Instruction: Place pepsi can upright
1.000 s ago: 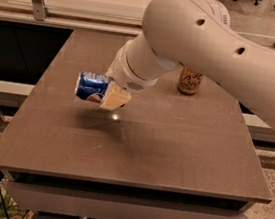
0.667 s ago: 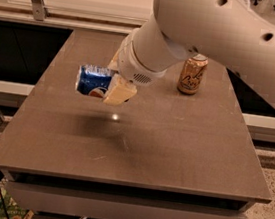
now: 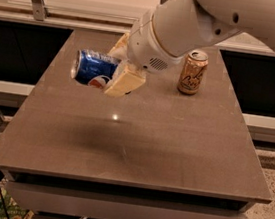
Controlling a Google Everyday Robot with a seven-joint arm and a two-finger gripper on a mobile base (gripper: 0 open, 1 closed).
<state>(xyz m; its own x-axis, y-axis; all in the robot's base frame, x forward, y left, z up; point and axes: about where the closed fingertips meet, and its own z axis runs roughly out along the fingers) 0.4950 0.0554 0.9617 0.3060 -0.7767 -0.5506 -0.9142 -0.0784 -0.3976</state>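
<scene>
Blue pepsi can with a red and white logo, held sideways in mid-air, left of centre in the upper half of the frame. Long axis close to level, running left to right, dipping slightly toward the right. One round, silver-rimmed end turned toward the left edge of the frame; the other end hidden inside the gripper. Not upright, and clear of the table.

Gripper clamped around the right end of the can, with one pale yellow finger across the near side and a second just visible behind. White arm reaching in from the upper right corner.

Grey-brown table filling the middle of the frame, with a soft dark shadow on its surface below the held can.

Gold can standing upright on the table, upper right of centre, well apart from the blue can and just right of the wrist. Top with pull tab in view; contents impossible to tell.

Compared with a moment ago: blue can a little higher in the frame, tilt much the same, still gripped. Gold can in the same spot. Arm raised further toward the top right.
</scene>
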